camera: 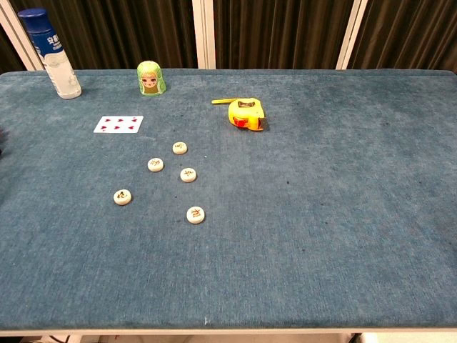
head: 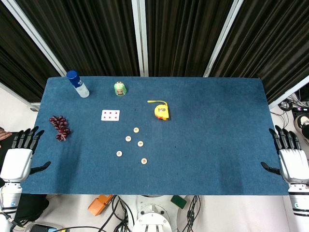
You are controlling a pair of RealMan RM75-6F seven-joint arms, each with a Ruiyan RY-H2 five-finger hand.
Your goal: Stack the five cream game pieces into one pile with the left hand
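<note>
Blue felt covers the table [head: 217, 145], where five cream pieces lie flat and apart in a loose cluster left of centre, none stacked. The farthest piece [camera: 180, 148] sits just beyond two others, a left piece [camera: 156, 164] and a middle piece [camera: 188, 174]; nearer the front edge lie a far-left piece [camera: 123, 196] and the nearest piece [camera: 196, 214]. Each shows a dark mark on its top face, too small to read. A playing card [camera: 118, 124] with red pips lies face up just beyond the cluster to the left. Farther back stand a green doll [camera: 151, 78] and, at the far left corner, a bottle [camera: 51, 52] with a blue cap. A yellow tape measure [camera: 245, 113] rests right of the doll, its tape end poking out to the left. A bunch of dark grapes [head: 60, 127] lies near the left edge, seen only from the head view. The left hand [head: 20, 153] hovers off the table's left edge, fingers spread and straight, thumb out, holding nothing and well apart from the pieces. The right hand [head: 289, 154] mirrors it off the right edge, fingers likewise splayed and empty.
</note>
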